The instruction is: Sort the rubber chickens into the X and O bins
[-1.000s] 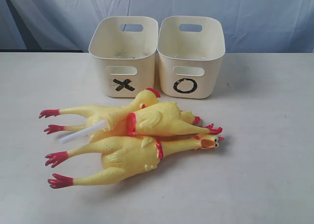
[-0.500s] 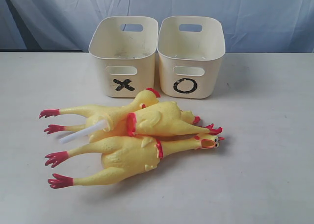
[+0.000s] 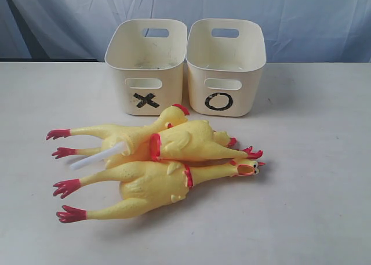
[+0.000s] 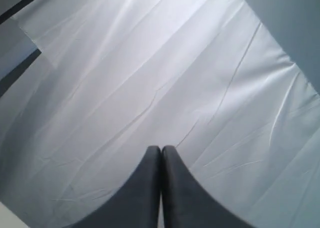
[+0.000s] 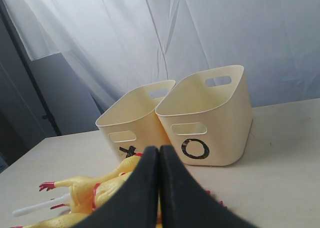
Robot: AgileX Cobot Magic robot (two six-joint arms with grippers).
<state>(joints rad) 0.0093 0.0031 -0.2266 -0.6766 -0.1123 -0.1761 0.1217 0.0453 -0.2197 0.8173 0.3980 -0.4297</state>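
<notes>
Only your left claw has moved since the earlier frames, rising and turning: chickens, bins and right claw lie as they did.

Surface and room: you work on a plain off-white table. A creased white cloth hangs behind it, with a dark strip at its far left.

Count two cream bins at the back of the table, standing side by side, rims meeting or nearly so: X bin on the left, O bin on the right.

Count three chickens, piled together on the table just in front of the bins.
- The rear chicken is long, with its comb near the X bin.
- The small chicken lies across the middle of the pile.
- The front chicken is long, with its feet to the left and its open beak to the right.

One white stick juts left from the pile.

Your left claw has its jaws pressed together, gripping nothing, with only cloth before it. Your right claw is likewise closed and empty. It points toward the two bins, with the chickens beside its fingers.
</notes>
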